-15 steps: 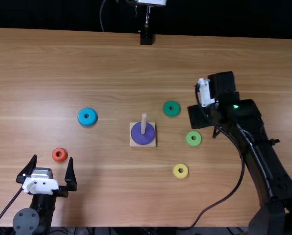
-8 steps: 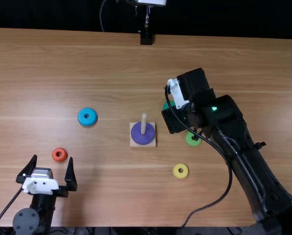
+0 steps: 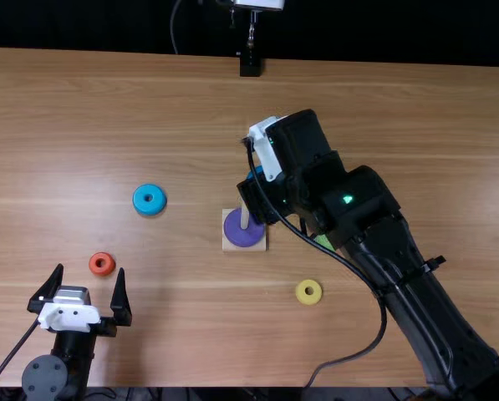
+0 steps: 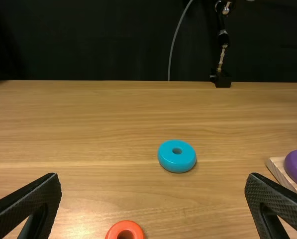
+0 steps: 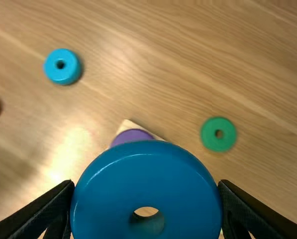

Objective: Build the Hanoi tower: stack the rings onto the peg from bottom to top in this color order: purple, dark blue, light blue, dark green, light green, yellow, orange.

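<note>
In the top view my right gripper [image 3: 267, 154] is just beyond the wooden peg [image 3: 245, 215], over the far side of the purple ring [image 3: 243, 233] seated around it on the square base. The right wrist view has my right gripper [image 5: 147, 184] shut on the dark blue ring [image 5: 138, 172], whose near part covers most of the purple ring [image 5: 130, 136]. My left gripper [image 3: 90, 271] stands open near the orange ring [image 3: 95, 266]; in its wrist view the left gripper [image 4: 153, 177] has nothing between its fingers. The light blue ring [image 3: 149, 208] lies left of the base.
On the table [image 3: 82, 150], the yellow ring [image 3: 302, 296] lies right of the base toward the near edge. Partly under the right arm is the light green ring [image 3: 325, 242]. A dark green ring [image 5: 210, 135] lies flat beside the base.
My right gripper has moved left from beyond the green rings to the peg, carrying the dark blue ring. The left arm has kept still.
</note>
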Available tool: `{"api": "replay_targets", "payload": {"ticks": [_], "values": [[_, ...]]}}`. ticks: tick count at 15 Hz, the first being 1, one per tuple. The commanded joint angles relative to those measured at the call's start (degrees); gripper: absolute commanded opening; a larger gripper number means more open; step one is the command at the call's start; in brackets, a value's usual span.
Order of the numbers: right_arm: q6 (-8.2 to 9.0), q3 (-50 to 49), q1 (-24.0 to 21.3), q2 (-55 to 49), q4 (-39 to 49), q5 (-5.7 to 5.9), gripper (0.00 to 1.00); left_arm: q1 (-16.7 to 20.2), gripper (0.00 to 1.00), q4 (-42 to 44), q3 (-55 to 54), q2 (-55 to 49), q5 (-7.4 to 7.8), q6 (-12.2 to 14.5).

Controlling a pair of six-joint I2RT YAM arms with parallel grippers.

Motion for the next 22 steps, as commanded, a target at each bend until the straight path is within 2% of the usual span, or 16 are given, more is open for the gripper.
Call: {"api": "replay_targets", "payload": {"ticks": [1, 5, 7, 8, 22], "values": [[0.69, 2.6, 1.1, 0.8, 0.1, -0.4, 0.0, 0.6, 1.0, 0.0, -1.5, -0.7, 0.45, 0.3], [1.0, 2.5, 1.4, 0.9, 0.2, -0.4, 0.0, 0.6, 1.0, 0.0, -1.5, -0.7, 0.45, 0.3], [3.32, 2.5, 1.6, 2.9, 0.7, -0.4, 0.0, 0.6, 1.0, 0.1, -1.5, -0.7, 0.45, 0.3], [3.64, 2.6, 1.7, 4.0, 0.8, -0.4, 0.0, 0.6, 1.0, 0.1, -1.5, -0.7, 0.45, 0.3], [4.17, 1.8, 3.4, 4.4, 0.9, -0.4, 0.0, 0.6, 1.0, 0.1, -1.5, -0.7, 0.45, 0.3]]}}
